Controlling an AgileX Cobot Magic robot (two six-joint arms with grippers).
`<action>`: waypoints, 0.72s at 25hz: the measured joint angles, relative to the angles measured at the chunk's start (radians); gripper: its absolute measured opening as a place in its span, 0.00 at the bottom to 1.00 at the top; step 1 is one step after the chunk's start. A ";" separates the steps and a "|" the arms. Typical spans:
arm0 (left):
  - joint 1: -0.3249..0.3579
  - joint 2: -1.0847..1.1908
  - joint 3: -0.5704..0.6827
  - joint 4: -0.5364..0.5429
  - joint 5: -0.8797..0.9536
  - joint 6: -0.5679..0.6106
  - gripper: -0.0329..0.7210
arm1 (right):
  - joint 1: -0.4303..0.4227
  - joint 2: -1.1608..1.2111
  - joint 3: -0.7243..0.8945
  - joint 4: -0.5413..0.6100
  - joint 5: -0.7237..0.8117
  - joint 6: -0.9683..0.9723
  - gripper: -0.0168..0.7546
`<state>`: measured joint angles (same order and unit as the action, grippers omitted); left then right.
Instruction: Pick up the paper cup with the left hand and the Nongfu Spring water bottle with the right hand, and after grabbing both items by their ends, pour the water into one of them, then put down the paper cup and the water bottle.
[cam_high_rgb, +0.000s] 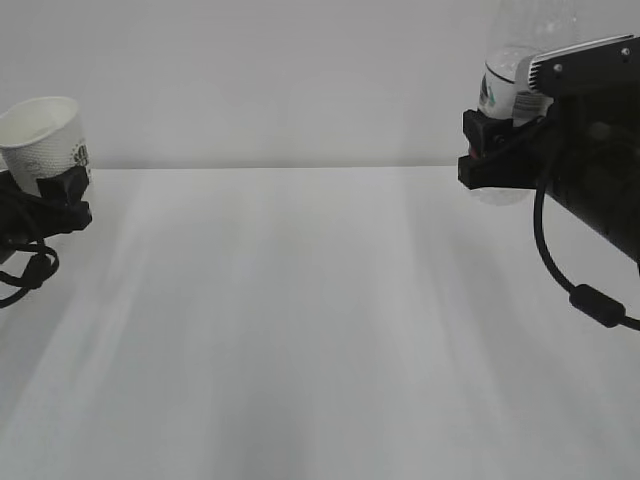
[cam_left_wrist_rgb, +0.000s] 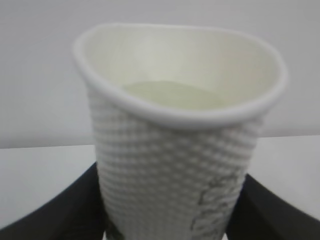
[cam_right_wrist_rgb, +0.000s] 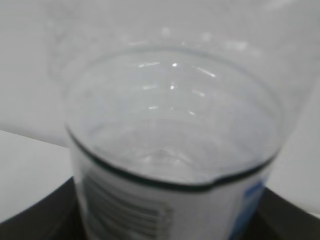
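Exterior view: left pincer (cam_high_rgb: 55, 200) grips paper cup (cam_high_rgb: 45, 135), far left; right pincer (cam_high_rgb: 490, 150) grips Nongfu Spring water bottle (cam_high_rgb: 515, 85), upper right, above desk (cam_high_rgb: 300, 330). Well apart; close gap before tilting, mouth over rim.

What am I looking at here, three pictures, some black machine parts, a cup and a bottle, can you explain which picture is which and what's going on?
This is a robot with two arms, each ending in a two-fingered claw called a gripper. The wide picture is shot from in front, looking along a white table. On its left side, the left gripper holds a white paper cup by its lower part, lifted and leaning a little. On the right, the right gripper holds a clear water bottle near its base, also raised off the table.

The other two pictures come from small cameras on each wrist. One looks slightly down into the cup, with the black fingers at both sides. The other looks closely at the bottle and its label. Nothing lies on the part of the table that shows. No pouring is visible.
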<state>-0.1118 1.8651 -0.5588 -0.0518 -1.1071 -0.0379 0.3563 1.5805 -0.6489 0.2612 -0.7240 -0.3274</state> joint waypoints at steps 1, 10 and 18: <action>0.002 0.013 -0.013 0.000 0.000 0.000 0.66 | 0.000 0.000 0.000 0.000 -0.004 0.000 0.64; 0.002 0.137 -0.122 0.000 0.000 0.000 0.66 | 0.000 0.000 0.000 0.000 -0.026 0.000 0.64; 0.002 0.226 -0.185 0.000 0.000 0.000 0.66 | 0.000 0.000 0.000 0.000 -0.026 0.000 0.64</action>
<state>-0.1095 2.0914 -0.7440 -0.0518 -1.1071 -0.0379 0.3563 1.5805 -0.6489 0.2612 -0.7500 -0.3274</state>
